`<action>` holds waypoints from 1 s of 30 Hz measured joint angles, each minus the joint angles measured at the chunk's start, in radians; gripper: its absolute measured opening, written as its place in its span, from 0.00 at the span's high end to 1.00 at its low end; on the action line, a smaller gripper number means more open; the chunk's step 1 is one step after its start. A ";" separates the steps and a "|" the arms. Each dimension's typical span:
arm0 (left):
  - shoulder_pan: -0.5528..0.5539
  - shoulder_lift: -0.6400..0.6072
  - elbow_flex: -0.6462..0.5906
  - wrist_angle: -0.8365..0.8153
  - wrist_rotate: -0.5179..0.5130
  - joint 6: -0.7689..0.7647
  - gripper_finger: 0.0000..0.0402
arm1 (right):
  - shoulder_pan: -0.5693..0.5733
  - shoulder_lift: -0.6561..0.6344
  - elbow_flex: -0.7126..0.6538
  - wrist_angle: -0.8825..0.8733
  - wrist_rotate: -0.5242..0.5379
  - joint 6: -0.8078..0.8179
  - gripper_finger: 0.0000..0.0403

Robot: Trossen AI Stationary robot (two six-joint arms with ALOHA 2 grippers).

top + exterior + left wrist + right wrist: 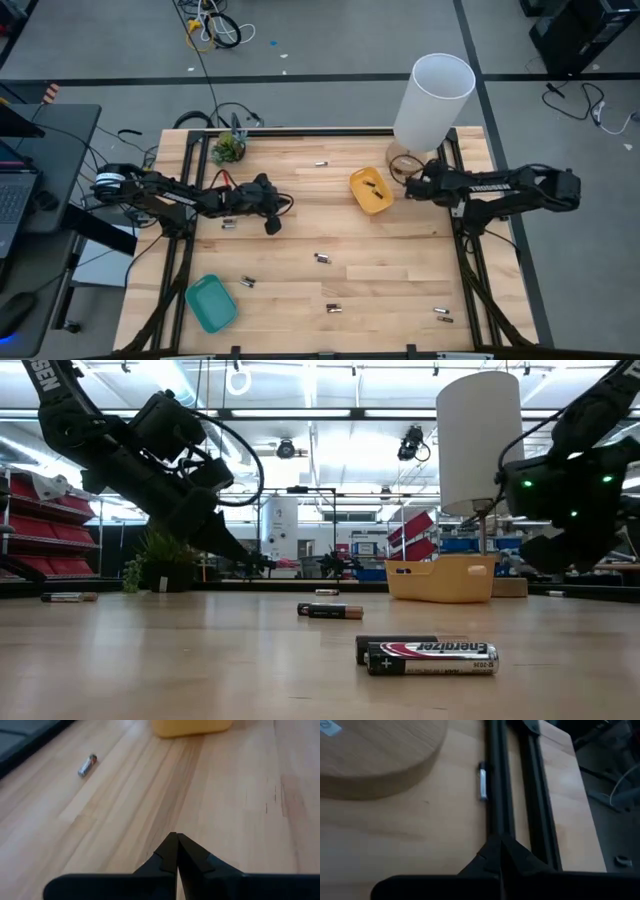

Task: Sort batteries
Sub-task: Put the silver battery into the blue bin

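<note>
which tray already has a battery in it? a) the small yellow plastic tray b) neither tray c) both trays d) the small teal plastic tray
a: in the high view two dark batteries lie inside the small yellow plastic tray near the white cylindrical lamp shade, while the small teal plastic tray at the front left shows only its bare floor.
</note>
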 joint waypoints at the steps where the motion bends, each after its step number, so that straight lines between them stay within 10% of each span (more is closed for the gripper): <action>1: 0.000 0.000 0.000 0.010 0.000 0.002 0.96 | -0.025 0.000 0.000 0.027 0.000 -0.044 1.00; 14: 0.000 0.000 0.000 0.000 0.000 0.006 0.96 | -0.364 -0.001 -0.042 0.275 -0.115 -0.444 1.00; 30: 0.000 0.000 0.000 0.023 -0.001 0.003 0.96 | -0.431 0.000 -0.037 0.399 -0.152 -0.618 1.00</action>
